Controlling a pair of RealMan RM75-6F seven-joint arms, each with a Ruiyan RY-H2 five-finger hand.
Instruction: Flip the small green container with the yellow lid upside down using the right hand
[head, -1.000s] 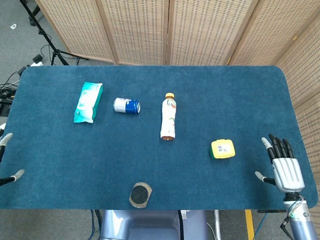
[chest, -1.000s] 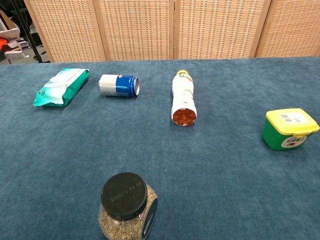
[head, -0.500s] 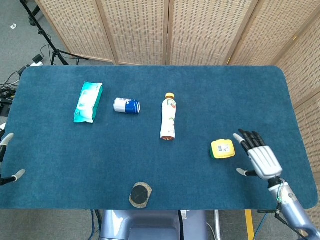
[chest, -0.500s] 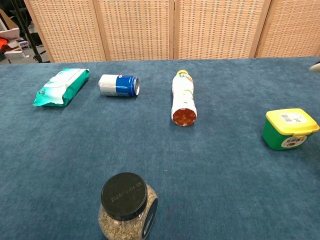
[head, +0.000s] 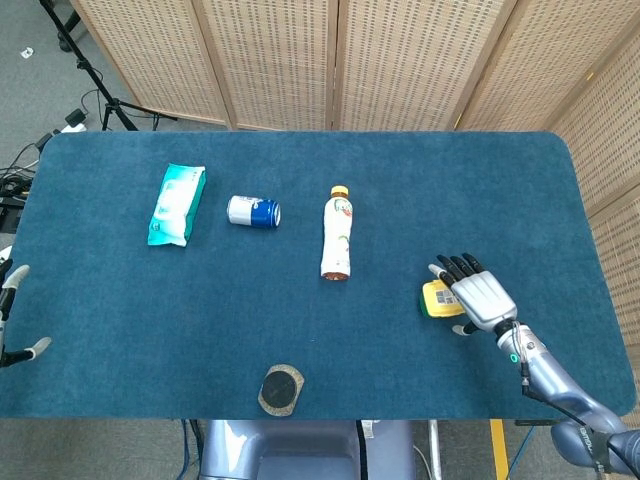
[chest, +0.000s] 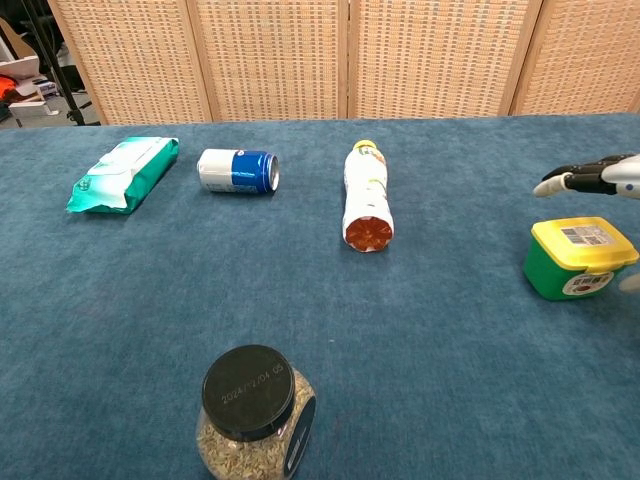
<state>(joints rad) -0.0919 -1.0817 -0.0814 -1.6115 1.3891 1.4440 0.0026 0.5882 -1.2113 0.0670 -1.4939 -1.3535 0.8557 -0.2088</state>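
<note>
Hovering over green container (chest: 578, 259), right hand (head: 478, 297) spread (holding nothing), yellow lid (chest: 585, 240) up.

Small green container (chest: 566, 274) with yellow lid (chest: 584, 243) sits upright on the blue cloth, lid on top, label visible. It's directly under the right hand (head: 478, 298), whose fingers are spread above it, not touching.

Right robot hand (head: 479, 299) flat, fingers spread.

Right hand (head: 478, 300) — silver-grey palm plate, black fingers with pale tips, slim grey forearm, green wrist light
</note>
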